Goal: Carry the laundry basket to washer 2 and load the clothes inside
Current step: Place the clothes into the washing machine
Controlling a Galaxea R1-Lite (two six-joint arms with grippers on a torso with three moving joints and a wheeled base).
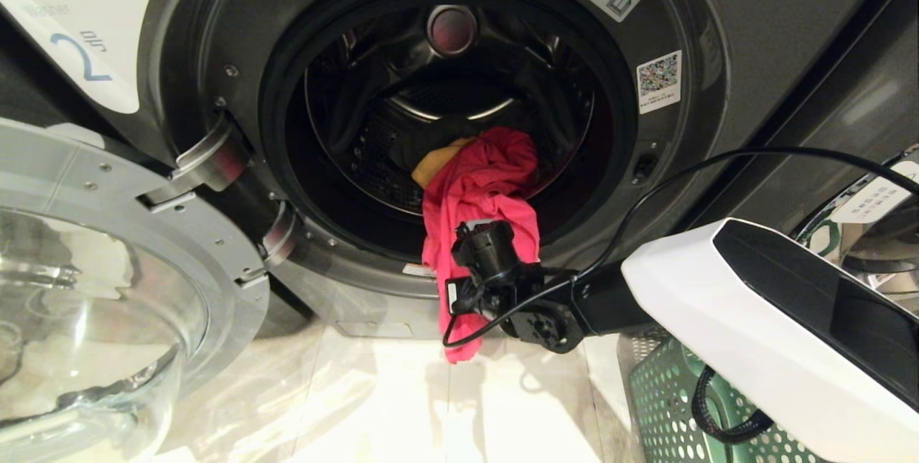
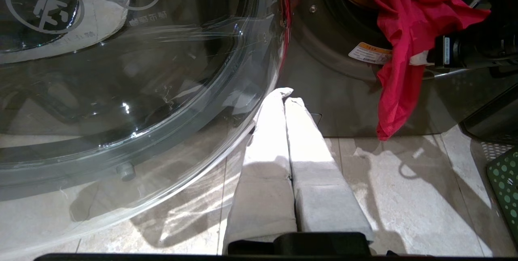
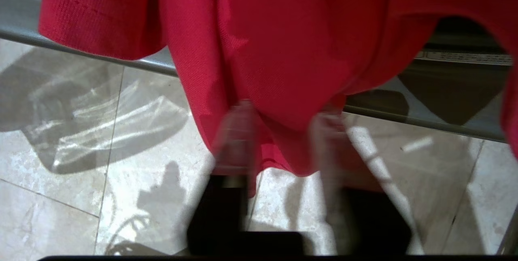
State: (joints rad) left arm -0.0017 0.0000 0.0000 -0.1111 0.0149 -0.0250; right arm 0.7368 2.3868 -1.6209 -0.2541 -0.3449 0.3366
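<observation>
Washer 2 point(image 1: 718, 18) stands with its round door point(image 1: 215, 248) swung open to the left. A bright red garment point(image 1: 481, 176) hangs out of the drum mouth, its tail down over the washer's front towards the floor. Behind it in the drum lies a yellow-orange garment point(image 1: 434, 161). My right gripper point(image 1: 477, 230) is up against the hanging red garment point(image 3: 291, 50), whose lower fold lies across the gripper point(image 3: 283, 111). The dark green laundry basket point(image 1: 668, 391) stands on the floor at the right, under my right arm. My left gripper point(image 2: 285, 95) is shut and empty, low beside the glass door.
The open glass door point(image 2: 121, 71) fills the space on the left, close to my left gripper. Pale floor tiles point(image 1: 402, 398) lie before the washer. Another machine's edge point(image 1: 876, 226) shows at the far right. A black cable point(image 1: 718, 161) loops from my right wrist.
</observation>
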